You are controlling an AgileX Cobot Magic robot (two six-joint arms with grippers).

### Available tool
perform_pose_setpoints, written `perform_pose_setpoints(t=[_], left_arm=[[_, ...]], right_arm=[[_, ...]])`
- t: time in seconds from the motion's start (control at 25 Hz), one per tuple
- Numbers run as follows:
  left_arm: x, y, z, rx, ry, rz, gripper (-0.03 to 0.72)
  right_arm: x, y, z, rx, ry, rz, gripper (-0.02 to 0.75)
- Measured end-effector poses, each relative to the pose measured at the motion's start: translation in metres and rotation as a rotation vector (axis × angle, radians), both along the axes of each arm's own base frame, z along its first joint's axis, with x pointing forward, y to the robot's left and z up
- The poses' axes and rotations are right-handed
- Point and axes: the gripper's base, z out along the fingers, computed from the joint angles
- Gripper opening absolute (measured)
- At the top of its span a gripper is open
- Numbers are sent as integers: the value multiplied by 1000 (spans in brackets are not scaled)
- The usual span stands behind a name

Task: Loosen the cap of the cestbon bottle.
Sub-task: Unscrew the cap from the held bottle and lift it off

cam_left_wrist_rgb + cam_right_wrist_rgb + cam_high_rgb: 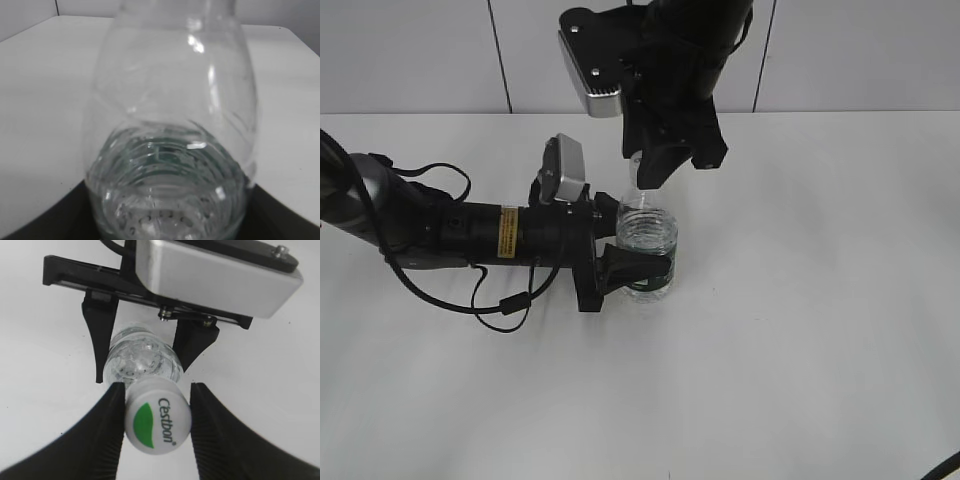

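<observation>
The cestbon bottle (647, 232) stands upright on the white table, clear and part filled with water. My left gripper (638, 272) reaches in from the left and is shut on its lower body. In the left wrist view the bottle (170, 125) fills the frame between the dark fingers of my left gripper (165, 222). My right gripper (650, 175) comes down from above over the neck. In the right wrist view the white cap (157, 416) with the green leaf mark sits between the two fingers of my right gripper (156, 386), and both fingers touch its sides. The bottle's shoulder (142, 360) shows below the cap.
The left arm with its black cable (440, 235) lies across the table's left side. Its silver wrist camera (215, 275) sits on top of the wrist, just left of the bottle. A panelled wall (420, 50) runs along the back of the table.
</observation>
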Motion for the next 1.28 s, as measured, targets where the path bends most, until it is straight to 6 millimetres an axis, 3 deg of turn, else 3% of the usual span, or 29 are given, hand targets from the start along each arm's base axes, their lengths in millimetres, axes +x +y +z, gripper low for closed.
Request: perform_pose_setpoints(t=[0.4,0.6,0.72,0.8,1.04,1.28], left_arm=[[0,0,0,0,0,0,413],[0,0,0,0,1,0,413],[0,0,0,0,0,0,413],[0,0,0,0,0,0,413],[0,0,0,0,0,0,413],[0,0,0,0,0,0,413]], right_arm=[[0,0,1,3,1,-1,312],[1,4,18,73,29,-167,456],[-1,3,26,108,58,-254,491],[-3,4,30,139,109,-363,497],[-2,1,31,185,325,-991,498],[1,-2,30,207,410,-1363,498]])
